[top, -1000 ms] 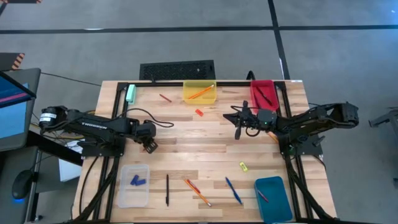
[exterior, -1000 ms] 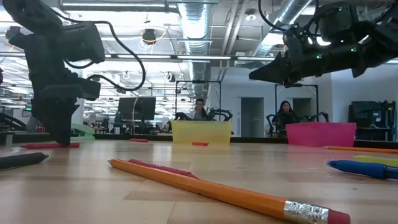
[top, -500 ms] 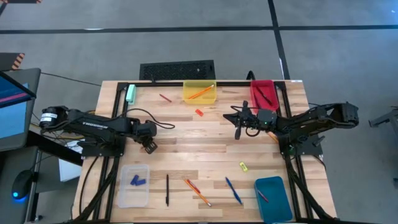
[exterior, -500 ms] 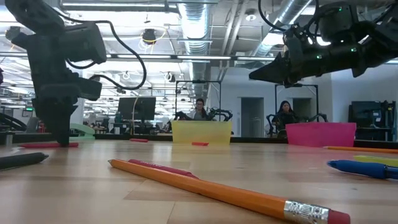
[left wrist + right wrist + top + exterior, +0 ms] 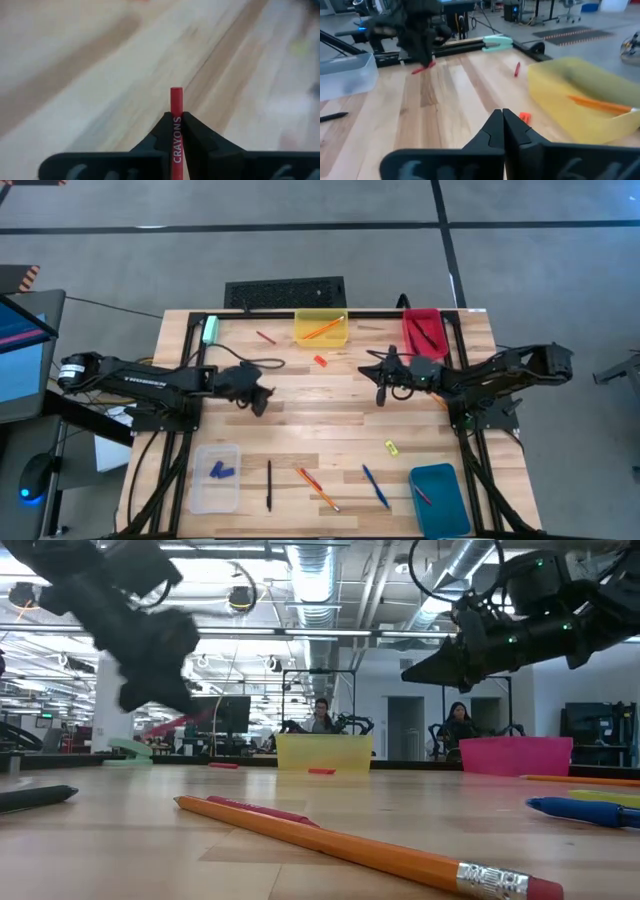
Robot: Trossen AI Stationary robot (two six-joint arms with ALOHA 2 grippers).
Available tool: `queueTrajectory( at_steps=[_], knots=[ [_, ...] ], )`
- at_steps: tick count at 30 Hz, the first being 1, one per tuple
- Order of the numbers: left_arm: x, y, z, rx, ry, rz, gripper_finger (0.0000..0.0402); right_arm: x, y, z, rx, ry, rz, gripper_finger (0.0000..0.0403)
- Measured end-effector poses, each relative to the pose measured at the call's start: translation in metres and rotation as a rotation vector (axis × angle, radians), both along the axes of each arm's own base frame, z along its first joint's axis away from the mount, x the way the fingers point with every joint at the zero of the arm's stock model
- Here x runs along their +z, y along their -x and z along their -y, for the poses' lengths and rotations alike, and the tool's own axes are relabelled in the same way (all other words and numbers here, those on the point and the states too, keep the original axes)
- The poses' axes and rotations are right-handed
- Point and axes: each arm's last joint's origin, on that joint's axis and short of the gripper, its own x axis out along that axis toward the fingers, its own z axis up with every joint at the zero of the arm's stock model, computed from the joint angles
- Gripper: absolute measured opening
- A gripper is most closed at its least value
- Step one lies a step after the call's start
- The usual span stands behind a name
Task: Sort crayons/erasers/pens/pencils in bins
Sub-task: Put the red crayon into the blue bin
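Note:
My left gripper [image 5: 258, 396] hangs above the table's left-middle, shut on a red crayon [image 5: 176, 107]; the same crayon [image 5: 423, 67] shows in the right wrist view. My right gripper [image 5: 381, 393] hovers shut above the table, right of centre, near the red-orange eraser [image 5: 320, 360]. The yellow bin [image 5: 321, 330] holds an orange pencil, and the red bin [image 5: 421, 332] a dark stick. In the teal bin [image 5: 437, 485] lies a crayon, and in the clear bin [image 5: 216, 477] blue erasers. Another crayon [image 5: 265, 337] lies flat near the far edge. My left gripper pinches the red crayon between its two fingers, which lie along it. The printed middle [image 5: 176, 135] sits between the fingers, and the free end [image 5: 176, 93] sticks out past the fingertips. The crayon [image 5: 185, 721] is lifted clear of the table and slants.
Near the front edge lie a black pen [image 5: 268, 485], an orange pencil [image 5: 320, 492] beside a red stick, and a blue pen [image 5: 375, 486]. A yellow eraser [image 5: 391, 447] lies right of centre, and a pale-green block [image 5: 210, 330] sits at the far-left corner.
My left gripper has risen from the table and moved toward the right and far edges, tipping from pointing straight down to a slant. The red crayon, which lay flat on the table under it, is now lifted clear in its fingers.

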Motion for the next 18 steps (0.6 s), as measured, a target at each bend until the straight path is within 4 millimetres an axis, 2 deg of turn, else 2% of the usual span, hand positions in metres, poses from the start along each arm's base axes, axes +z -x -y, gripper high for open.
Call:
queueTrajectory(
  at_steps=[5, 10, 13, 18],
  knots=[
    [0.008, -0.013, -0.002, 0.042, 0.003, 0.238, 0.001, -0.007, -0.012, -0.001, 0.063, -0.11, 0.073, 0.0003],
    [0.005, -0.02, -0.002, 0.079, 0.036, 0.323, 0.001, -0.01, -0.046, -0.005, 0.146, -0.308, 0.132, 0.0011],
    [0.006, -0.024, -0.003, 0.088, 0.039, 0.365, 0.001, -0.015, -0.074, -0.01, 0.16, -0.417, 0.134, 0.0038],
    [0.01, -0.028, -0.003, 0.094, 0.044, 0.433, 0.0011, -0.017, -0.115, -0.012, 0.174, -0.498, 0.165, 0.0102]
  ],
)
